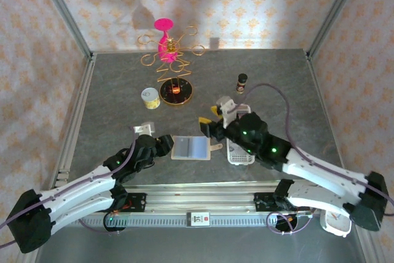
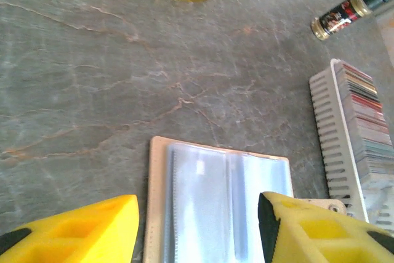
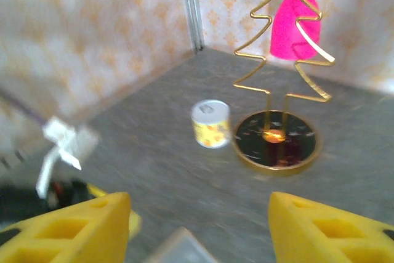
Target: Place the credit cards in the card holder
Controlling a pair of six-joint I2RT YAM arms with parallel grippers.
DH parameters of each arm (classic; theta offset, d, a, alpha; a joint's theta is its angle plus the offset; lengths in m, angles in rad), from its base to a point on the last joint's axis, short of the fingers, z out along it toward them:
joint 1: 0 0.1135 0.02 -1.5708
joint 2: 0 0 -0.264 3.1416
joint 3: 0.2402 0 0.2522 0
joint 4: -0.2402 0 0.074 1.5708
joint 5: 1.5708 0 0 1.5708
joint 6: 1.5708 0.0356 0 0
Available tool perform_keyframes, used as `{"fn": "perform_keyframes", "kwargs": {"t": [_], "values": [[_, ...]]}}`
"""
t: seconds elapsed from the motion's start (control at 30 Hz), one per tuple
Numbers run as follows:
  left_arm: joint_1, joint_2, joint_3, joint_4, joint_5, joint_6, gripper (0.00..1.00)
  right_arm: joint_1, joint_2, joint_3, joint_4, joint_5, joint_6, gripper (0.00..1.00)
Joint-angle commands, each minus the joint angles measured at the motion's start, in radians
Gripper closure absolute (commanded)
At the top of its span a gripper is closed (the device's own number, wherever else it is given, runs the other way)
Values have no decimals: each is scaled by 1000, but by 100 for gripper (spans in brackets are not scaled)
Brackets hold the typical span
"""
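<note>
The card holder [image 1: 191,148] lies open and flat on the grey table, its clear sleeves [image 2: 215,201] facing up. My left gripper [image 1: 165,146] sits at the holder's left edge. In the left wrist view its yellow fingers [image 2: 80,229] stand apart over the holder, and the left gripper [image 2: 197,232] is open with nothing in it. The credit cards [image 2: 369,118] stand in a row in a white perforated tray [image 2: 329,127]. My right gripper [image 1: 208,129] hovers over the holder's far right corner. In its own blurred view the right gripper [image 3: 200,232] is open and empty.
A gold wire stand [image 1: 175,90] with a pink piece [image 1: 164,32] stands at the back, a small yellow can [image 1: 151,98] beside it. A dark bottle [image 1: 242,82] stands behind the tray [image 1: 239,155]. A white camera mount sits on my left arm.
</note>
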Motion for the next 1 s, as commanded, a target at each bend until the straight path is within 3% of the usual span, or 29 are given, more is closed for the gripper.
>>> {"fn": "perform_keyframes", "kwargs": {"t": [0.0,0.07,0.23,0.47,0.97], "values": [[-3,48,20,78,78,36,45,3,-102,-96,-317,40,-624,33],[-3,75,29,76,88,46,45,-12,-144,-119,-377,95,-699,32],[-3,121,30,89,110,53,45,-152,-119,-122,-568,88,-838,28],[-3,132,26,96,120,68,45,-300,-22,-106,-552,23,-945,0],[-3,87,-12,93,114,86,44,-305,260,-84,-476,55,-1024,0]]}}
